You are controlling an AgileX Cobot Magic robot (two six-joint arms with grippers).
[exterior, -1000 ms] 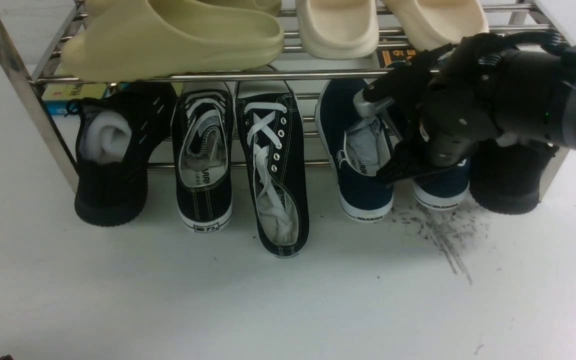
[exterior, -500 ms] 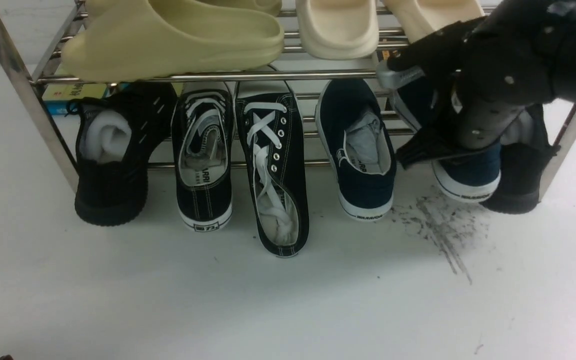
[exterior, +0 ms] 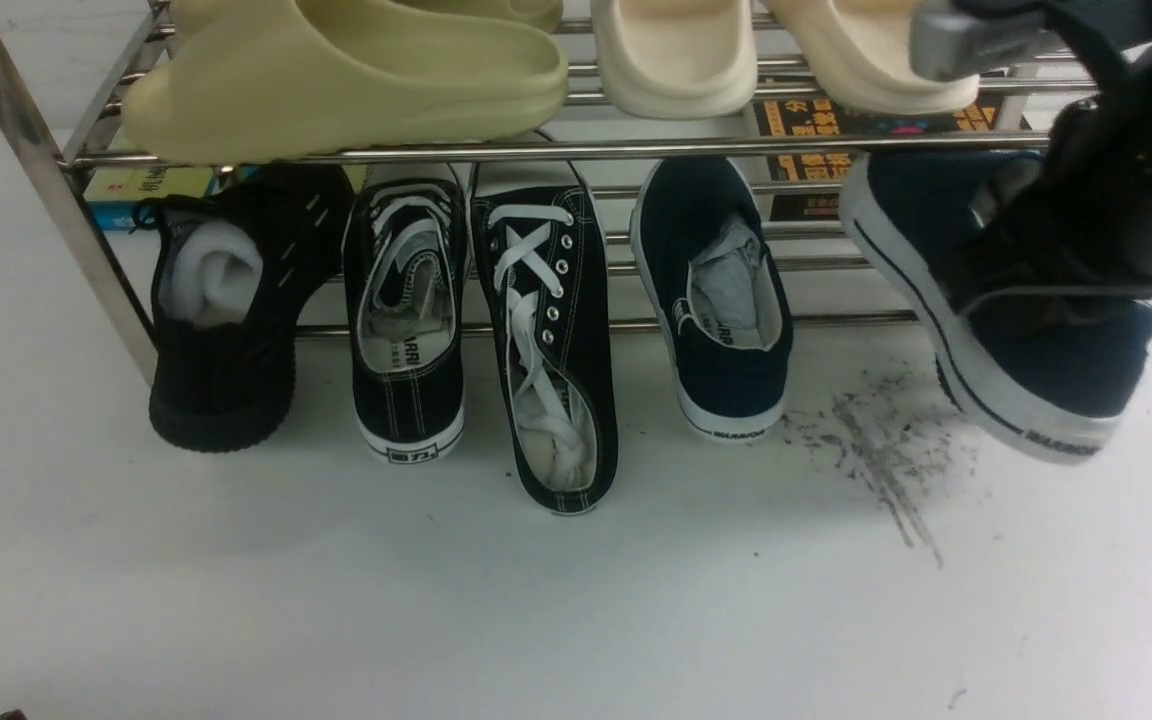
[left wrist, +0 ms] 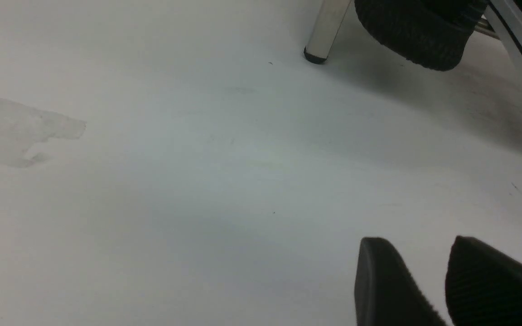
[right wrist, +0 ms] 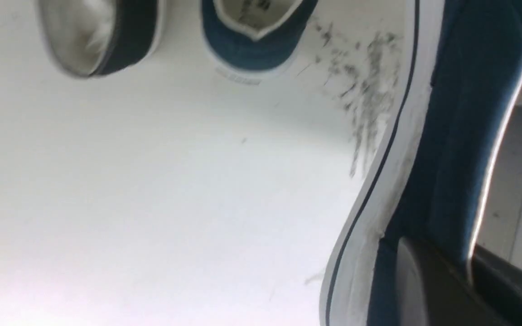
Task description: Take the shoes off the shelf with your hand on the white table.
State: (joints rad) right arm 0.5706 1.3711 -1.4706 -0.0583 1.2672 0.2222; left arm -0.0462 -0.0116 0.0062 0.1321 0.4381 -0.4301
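My right gripper is shut on the side wall of one navy slip-on shoe. It holds the shoe tilted in the air at the right end of the shelf, white sole toward the rack. In the right wrist view the shoe's wall is pinched between the fingers of that gripper. The other navy shoe rests on the lower tier, heel sticking out over the white table. My left gripper hangs open over bare table, nothing between its fingers.
Two black lace-up sneakers and a black knit sneaker sit on the lower tier. Yellow slides and cream slides are on the top tier. Dark scuff marks lie below the held shoe. A rack leg stands near the left gripper.
My right gripper has closed on the right navy shoe and lifted it up and to the right, out from the lower tier. The other shoes have not moved.
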